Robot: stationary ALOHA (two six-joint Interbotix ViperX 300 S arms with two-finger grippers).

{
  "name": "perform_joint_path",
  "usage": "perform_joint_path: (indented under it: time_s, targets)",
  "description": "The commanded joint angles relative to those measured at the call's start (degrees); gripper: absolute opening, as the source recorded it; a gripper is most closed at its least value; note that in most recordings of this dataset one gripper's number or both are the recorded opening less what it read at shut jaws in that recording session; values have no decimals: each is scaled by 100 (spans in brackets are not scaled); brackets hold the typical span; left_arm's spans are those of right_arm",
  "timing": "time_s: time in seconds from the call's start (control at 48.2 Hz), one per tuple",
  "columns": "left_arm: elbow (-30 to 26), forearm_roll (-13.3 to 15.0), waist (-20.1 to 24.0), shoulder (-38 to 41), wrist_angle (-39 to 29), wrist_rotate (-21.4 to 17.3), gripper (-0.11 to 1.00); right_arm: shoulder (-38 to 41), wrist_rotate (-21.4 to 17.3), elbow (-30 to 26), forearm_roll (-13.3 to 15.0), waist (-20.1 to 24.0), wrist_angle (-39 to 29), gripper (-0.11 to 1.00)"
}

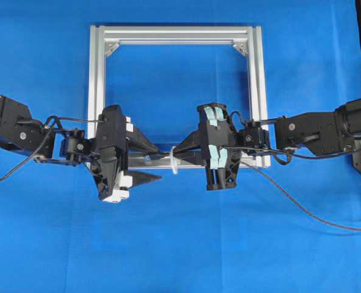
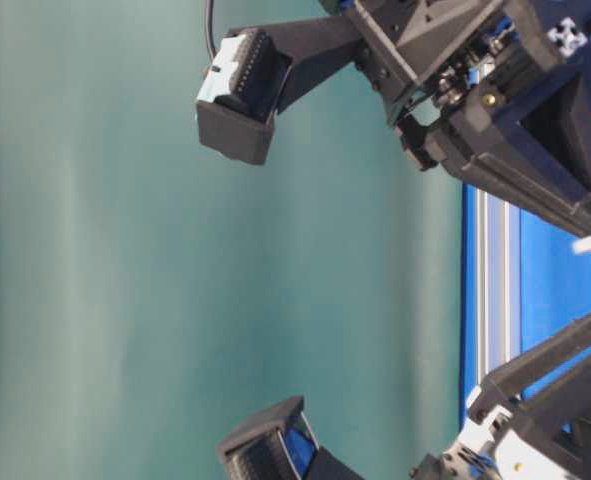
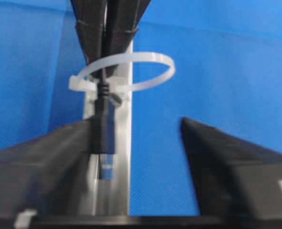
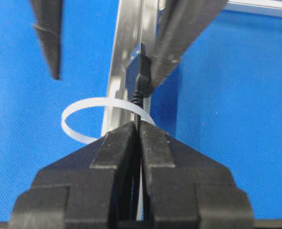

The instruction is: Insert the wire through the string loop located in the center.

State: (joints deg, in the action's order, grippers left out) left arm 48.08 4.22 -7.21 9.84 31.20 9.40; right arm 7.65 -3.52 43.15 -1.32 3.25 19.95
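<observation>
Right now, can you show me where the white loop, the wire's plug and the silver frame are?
string loop [image 3: 162,64], left wrist view: right side of its band.
wire [image 3: 102,131], left wrist view: its plug.
silver frame [image 1: 174,33], overhead view: top bar.

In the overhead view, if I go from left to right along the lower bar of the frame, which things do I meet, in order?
Left gripper → string loop → right gripper, shut on the wire → the frame at its right upright.
</observation>
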Motion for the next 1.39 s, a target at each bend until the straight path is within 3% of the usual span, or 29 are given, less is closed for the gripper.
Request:
perform_joint_path:
  time_s: [0.0,0.145,0.726,0.851,1.038,1.142,1.225,1.37]
  targets:
    - [-114,9,62,-62,-9,9,47,-79,9,-79,0,-18,62,-3]
    - [-79,9,114,-79,0,-18,9,-79,9,-79,9,-18,62,-3]
    - [-70,0,114,-79,0,-26,8,-79,18,-88,9,-26,62,1]
    - [-70,0,114,-79,0,-35,8,-79,18,-88,18,-26,62,18]
    - [-70,0,105,-79,-18,-35,8,-79,26,-88,18,-26,44,65]
    - [-62,0,105,-79,-18,-35,8,-79,26,-88,18,-26,44,86]
    - [-62,-9,105,-88,-26,-35,8,-79,26,-97,18,-26,44,95]
    - [-35,0,105,-132,-35,-35,8,-88,26,-105,18,-26,35,95]
